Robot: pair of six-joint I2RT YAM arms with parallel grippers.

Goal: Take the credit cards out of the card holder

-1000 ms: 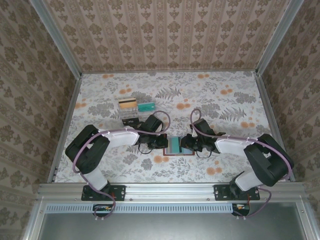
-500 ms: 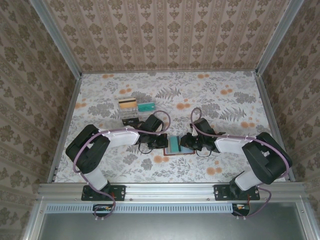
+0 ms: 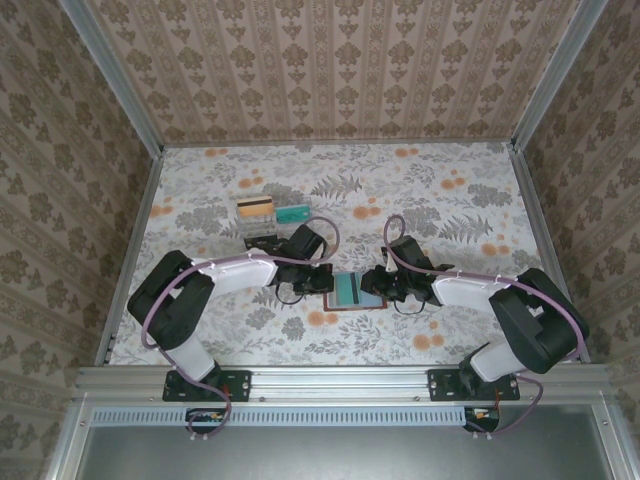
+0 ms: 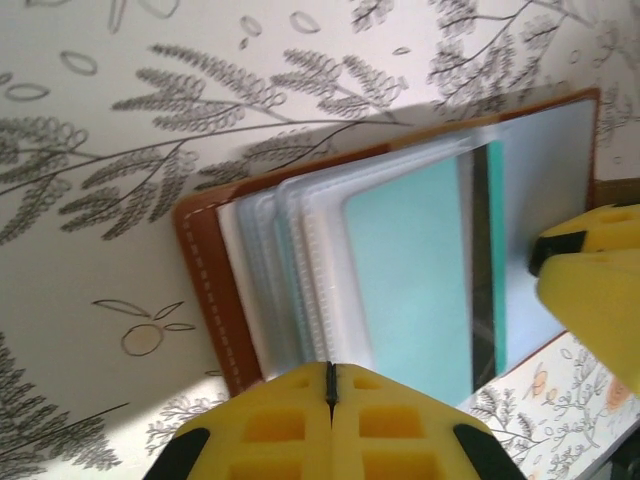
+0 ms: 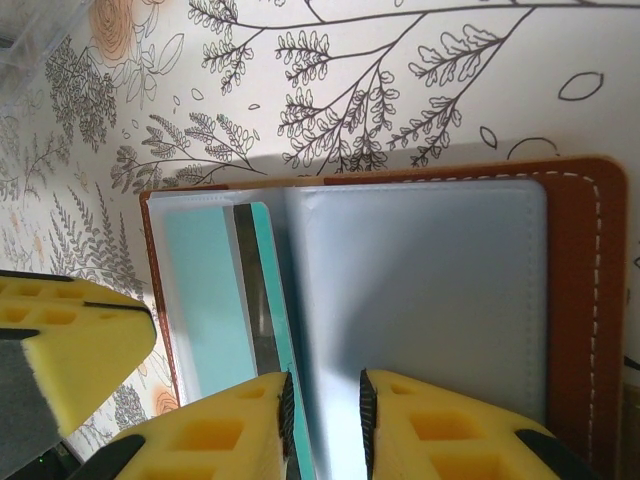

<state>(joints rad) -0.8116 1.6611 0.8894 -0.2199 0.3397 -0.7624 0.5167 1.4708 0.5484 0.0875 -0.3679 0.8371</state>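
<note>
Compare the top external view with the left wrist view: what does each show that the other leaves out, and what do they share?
The top external view adds loose items on the floral table: a tan card with a dark stripe, a loose teal card and a dark rectangular item. The left wrist view adds fine detail: clear plastic sleeves fanned out, white stitching on the leather edge, and the left gripper, yellow fingers pressed together. Both show the open brown leather card holder with a sleeved teal card inside.
</note>
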